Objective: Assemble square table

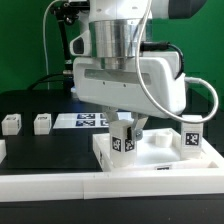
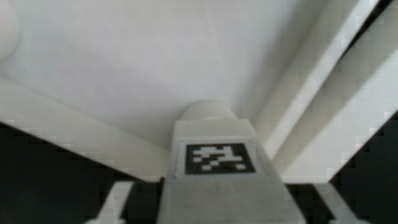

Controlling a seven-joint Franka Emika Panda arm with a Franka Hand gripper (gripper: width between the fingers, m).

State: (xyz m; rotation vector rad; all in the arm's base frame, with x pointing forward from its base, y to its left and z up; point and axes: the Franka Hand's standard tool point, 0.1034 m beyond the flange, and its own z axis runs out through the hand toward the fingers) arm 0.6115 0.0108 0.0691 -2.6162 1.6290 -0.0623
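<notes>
The white square slab [image 1: 165, 160] lies at the exterior view's right, and it fills the wrist view [image 2: 125, 60]. One white tagged leg post [image 1: 190, 135] stands upright on the slab's near right corner. My gripper [image 1: 124, 133] is shut on another leg post [image 1: 122, 142]. It holds this post upright with its lower end on the slab's near left corner. In the wrist view this post [image 2: 219, 150] sits between my fingers [image 2: 121, 203], tag facing the camera, at my gripper [image 2: 219, 208]. Two loose leg posts [image 1: 11, 123] [image 1: 42, 123] lie at the left.
The marker board [image 1: 85, 121] lies flat behind the slab, near the middle. A white raised border [image 1: 50, 186] runs along the front of the black worktop. The arm's body hangs over the slab.
</notes>
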